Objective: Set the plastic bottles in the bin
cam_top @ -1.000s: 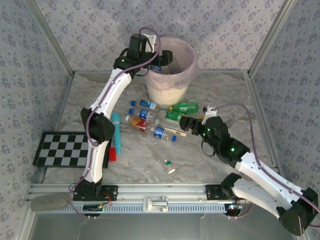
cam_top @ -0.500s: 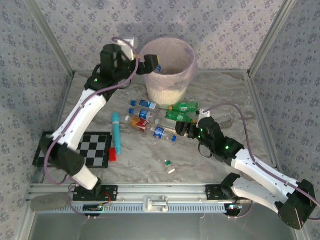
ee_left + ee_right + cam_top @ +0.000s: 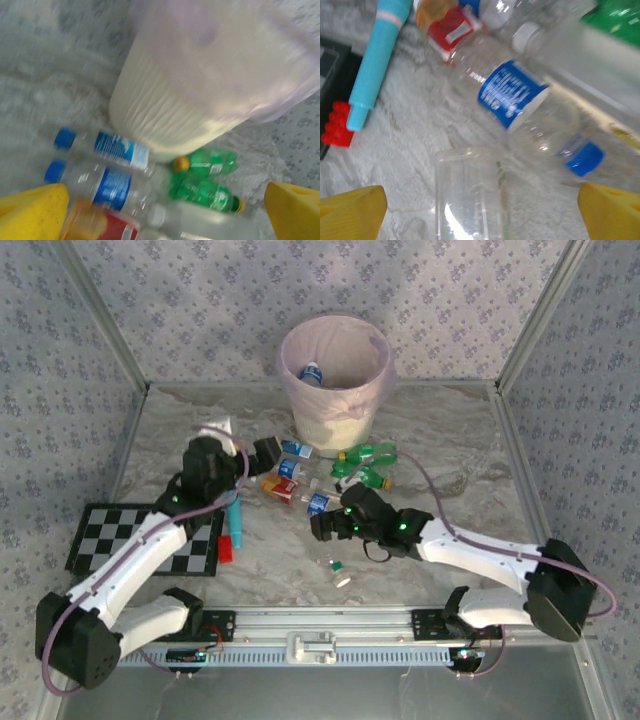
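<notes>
A blue-labelled plastic bottle [image 3: 512, 92] lies on its side on the marble table [image 3: 460, 440]. Its long axis runs diagonally across the right wrist view, cap toward the lower right. It is one of the plastic bottles [image 3: 300, 475] clustered just in front of the bin [image 3: 330, 425]. The right arm stretches low and leftward, its right gripper [image 3: 322, 527] spread wide and empty beside it. The left arm, up at the bin's rim a second ago, now folds low, its left gripper [image 3: 270, 447] wide open and empty by the cluster — a blue-labelled bottle [image 3: 311, 371] sits inside the bin.
</notes>
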